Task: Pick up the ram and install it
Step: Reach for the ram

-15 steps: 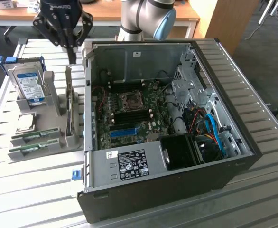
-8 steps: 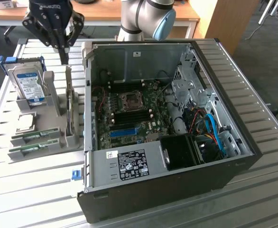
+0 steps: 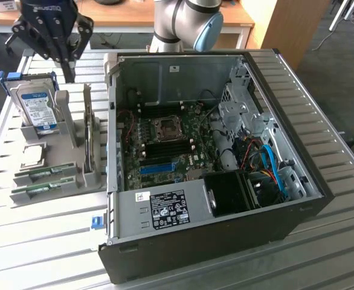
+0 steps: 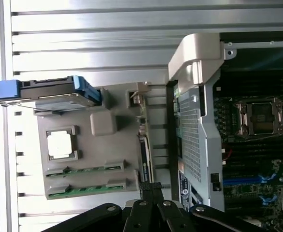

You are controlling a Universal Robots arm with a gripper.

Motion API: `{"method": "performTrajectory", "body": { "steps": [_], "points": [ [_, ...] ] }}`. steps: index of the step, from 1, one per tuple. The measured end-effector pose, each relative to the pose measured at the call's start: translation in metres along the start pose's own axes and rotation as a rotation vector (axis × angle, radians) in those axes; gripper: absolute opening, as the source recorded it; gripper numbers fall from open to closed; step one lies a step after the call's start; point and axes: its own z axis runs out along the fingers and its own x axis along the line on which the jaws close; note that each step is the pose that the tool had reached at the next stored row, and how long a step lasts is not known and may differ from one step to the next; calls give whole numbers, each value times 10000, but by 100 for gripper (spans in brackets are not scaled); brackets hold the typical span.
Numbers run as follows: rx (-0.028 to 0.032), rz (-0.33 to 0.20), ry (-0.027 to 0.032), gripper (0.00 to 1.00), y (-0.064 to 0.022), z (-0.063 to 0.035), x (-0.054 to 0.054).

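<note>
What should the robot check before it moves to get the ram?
1. Gripper empty: ok, it holds nothing.
2. Jaws open for grabbing: not ok, shut.
3. Ram stick and twin in tray: ok, both stand on edge, side by side.
4. Gripper over the sticks: not ok, it hangs by the hard drive.
5. Case open: ok, board shows.
6. Slot free: ok, empty slots show.
</note>
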Motion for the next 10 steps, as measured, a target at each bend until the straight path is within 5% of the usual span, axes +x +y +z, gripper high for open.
{"method": "performTrajectory", "body": {
  "steps": [10],
  "points": [
    [2, 2, 1, 11, -24, -1, 323]
  ]
}}
